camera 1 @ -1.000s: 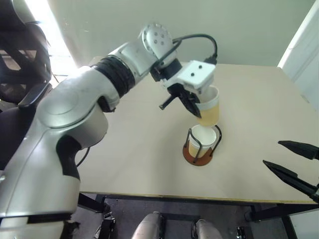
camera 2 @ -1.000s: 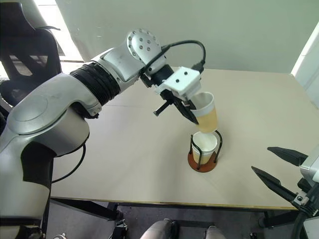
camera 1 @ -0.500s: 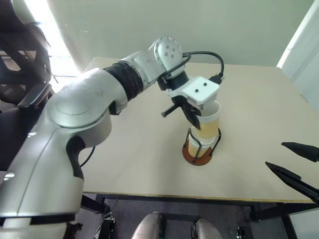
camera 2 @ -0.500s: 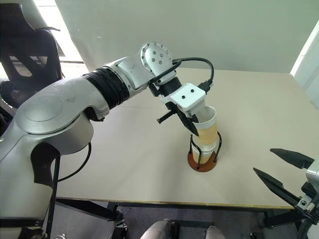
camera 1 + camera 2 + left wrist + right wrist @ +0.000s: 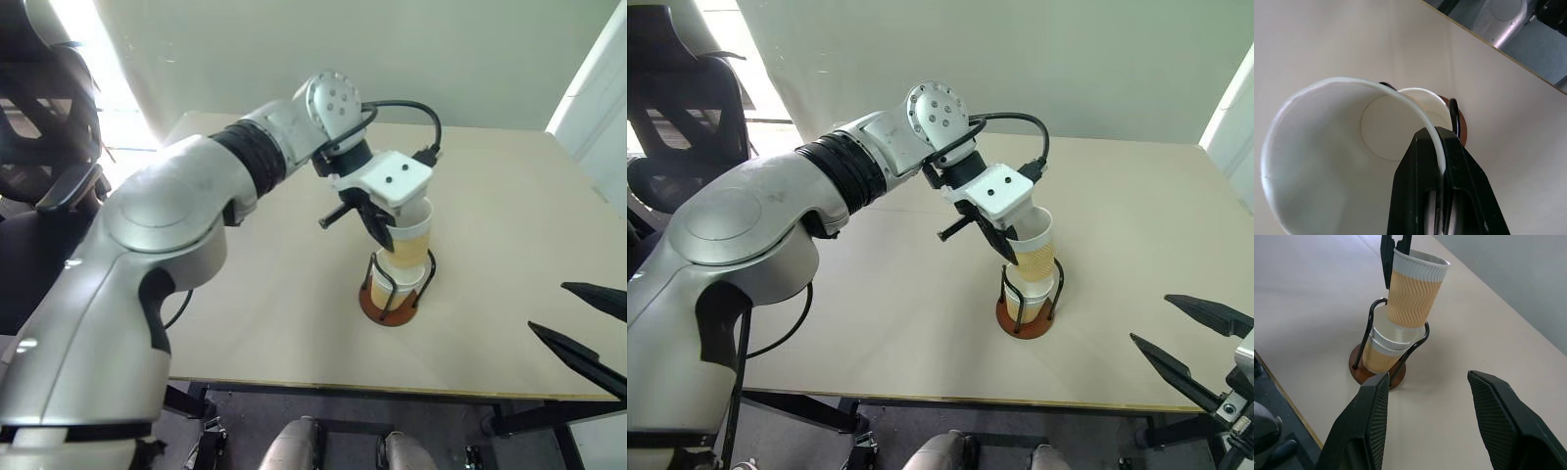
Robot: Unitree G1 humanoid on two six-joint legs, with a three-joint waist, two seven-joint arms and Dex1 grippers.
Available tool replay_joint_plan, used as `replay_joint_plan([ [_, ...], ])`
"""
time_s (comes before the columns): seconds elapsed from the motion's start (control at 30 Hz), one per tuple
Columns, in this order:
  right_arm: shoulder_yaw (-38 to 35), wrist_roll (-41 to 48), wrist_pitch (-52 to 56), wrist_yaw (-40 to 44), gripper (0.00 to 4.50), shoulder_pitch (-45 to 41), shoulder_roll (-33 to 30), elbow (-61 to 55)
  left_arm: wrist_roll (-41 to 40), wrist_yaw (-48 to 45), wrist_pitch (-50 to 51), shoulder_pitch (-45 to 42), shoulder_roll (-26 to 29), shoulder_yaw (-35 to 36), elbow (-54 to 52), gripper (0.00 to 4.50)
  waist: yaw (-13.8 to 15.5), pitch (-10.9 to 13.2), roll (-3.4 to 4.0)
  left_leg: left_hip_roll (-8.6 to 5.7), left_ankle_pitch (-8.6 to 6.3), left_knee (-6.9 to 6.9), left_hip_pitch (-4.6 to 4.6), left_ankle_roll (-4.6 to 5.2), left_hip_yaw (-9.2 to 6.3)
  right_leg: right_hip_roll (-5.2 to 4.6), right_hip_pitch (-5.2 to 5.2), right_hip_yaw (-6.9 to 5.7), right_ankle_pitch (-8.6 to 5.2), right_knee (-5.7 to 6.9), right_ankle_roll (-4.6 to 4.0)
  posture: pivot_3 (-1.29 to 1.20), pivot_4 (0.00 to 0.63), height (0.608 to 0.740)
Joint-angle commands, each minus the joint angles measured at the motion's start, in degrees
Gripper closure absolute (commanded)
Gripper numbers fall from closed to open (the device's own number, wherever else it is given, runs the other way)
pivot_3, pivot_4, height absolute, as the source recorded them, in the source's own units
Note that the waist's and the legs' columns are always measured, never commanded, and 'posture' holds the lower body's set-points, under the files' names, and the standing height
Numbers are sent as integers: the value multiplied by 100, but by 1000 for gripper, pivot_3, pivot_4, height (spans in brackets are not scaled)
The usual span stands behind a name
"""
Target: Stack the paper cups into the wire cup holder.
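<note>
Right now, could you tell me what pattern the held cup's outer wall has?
A tan-yellow zigzag ripple, clearest in the right wrist view.

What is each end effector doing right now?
Left end effector: shut on the top paper cup, pinching its rim.
Right end effector: open, holding nothing.

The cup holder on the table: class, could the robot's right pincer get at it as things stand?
Probably yes. The right pincer is open and faces the cup holder across bare table. The top cup, gripped at its rim by the left pincer, blocks only an approach from above.
</note>
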Motion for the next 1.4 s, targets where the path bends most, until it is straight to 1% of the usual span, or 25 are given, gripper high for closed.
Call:
replay_joint_plan([
  [0.03, 39, -101, -313, -172, 1917, 147, 44, 33, 12, -206, -64, -171, 52, 27, 25, 4484, 0, 0, 0, 0, 0, 0, 0, 0, 1, 0, 0, 0, 0, 0, 0, 0, 150, 740],
  [0.37, 131, -275, -833, -330, 1917, 627, 123, 33, 8, -206, -133, -153, 25, -121, -18, 4484, 1, 1, 0, 0, -1, 0, -2, 0, 0, 0, -1, -1, -3, 0, 1, 0, 150, 740],
  [0.63, 208, -424, -1269, -480, 1917, 1034, 190, 33, -109, -206, -148, -152, 25, -131, -78, 4484, 1, 1, 0, 0, -1, 0, -3, 0, 0, -1, -2, -2, -16, -1, 21, 0, 150, 740],
  [0.73, 238, -479, -1404, -538, 1917, 1159, 197, 33, -111, -206, -143, -126, -26, -28, -26, 3862, 2, 1, 1, 1, -1, 0, -4, 0, 0, -1, -2, -3, -22, -1, 31, 0, 150, 740],
  [1.0, 328, -613, -1670, -691, 1917, 1418, 184, 33, -16, -206, -144, -68, -134, 244, 138, 1267, 2, 2, 1, 1, -2, 0, -5, 0, 0, -1, -2, -3, -23, 0, 31, 0, 150, 740],
  [1.03, 338, -627, -1700, -704, 1917, 1447, 186, 33, -6, -206, -147, -68, -136, 262, 150, 1267, 3, 2, 2, 1, -2, 0, -5, 0, 0, -1, -2, -4, -24, 0, 32, 0, 150, 740],
  [1.13, 360, -664, -1777, -746, 1917, 1527, 187, 33, 72, -206, -155, -39, -243, 610, 349, 1267, 5, 2, 2, 1, -2, 0, -6, 0, 0, -2, -3, -4, -24, -1, 32, 0, 150, 740],
  [1.27, 370, -652, -1747, -778, 1917, 1489, 41, 33, 189, -206, 94, -58, -298, 1447, 730, 1267, 1, 2, 1, 1, -3, 0, -7, 0, 1, -2, -3, -4, -25, -2, 34, 0, 150, 740],
  [1.4, 239, -455, -1153, -810, 1917, 945, -451, 33, 394, -206, 419, 57, 22, 2298, 927, 1267, -38, 2, 1, 1, -3, -2, -6, 0, 1, -2, -6, -4, -27, -1, 36, 0, 150, 740],
])
